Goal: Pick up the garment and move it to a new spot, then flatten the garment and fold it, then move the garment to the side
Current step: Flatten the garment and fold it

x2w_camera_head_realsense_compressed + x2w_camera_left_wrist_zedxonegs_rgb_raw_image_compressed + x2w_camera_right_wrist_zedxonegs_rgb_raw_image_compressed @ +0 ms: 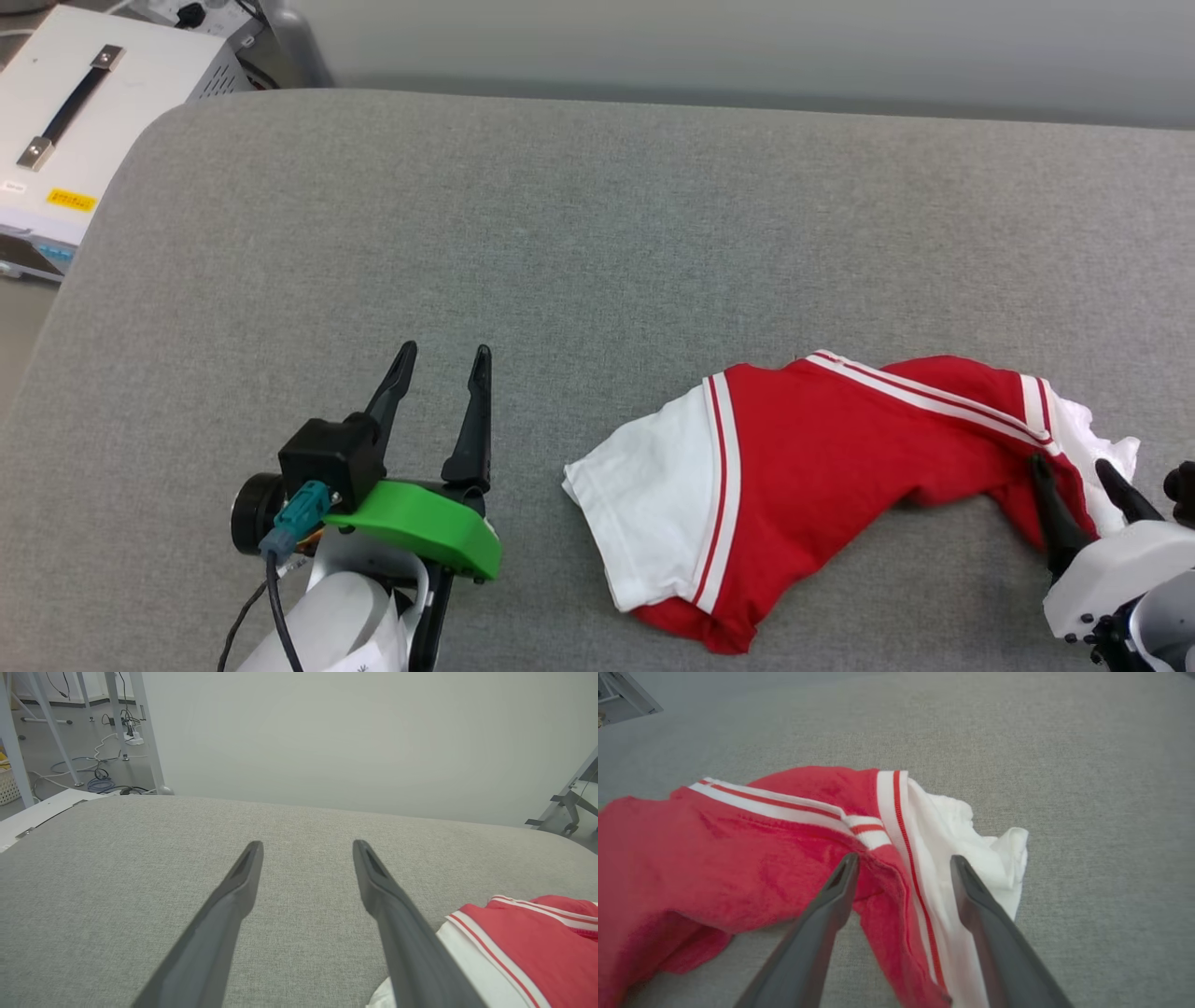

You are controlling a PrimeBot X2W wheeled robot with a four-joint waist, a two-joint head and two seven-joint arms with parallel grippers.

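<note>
— Right gripper (1071, 462), how does it stand?
— Fingers spread wide, clamping nothing. They straddle the right end of the red jersey (822, 439), one finger over the red fabric, the other over the bunched white panel. Cloth lies loose below them.
— And the left gripper (444, 348)?
— Also spread and empty, over bare padded worktop (560, 233) near the front edge. The jersey's white-panelled left end lies off to its right, near but apart.
— How does the jersey lie?
— Crumpled, along the worktop's front edge, right of the middle. Its long axis runs left to right, with the left end sagging nearer the front edge.
— So which arm is better placed?
— As I judge it, the right is nearer, its fingers above the cloth, so it need only lower and close. The left must travel rightwards to reach the white end if flattening calls for both ends to be pulled along that axis.
</note>
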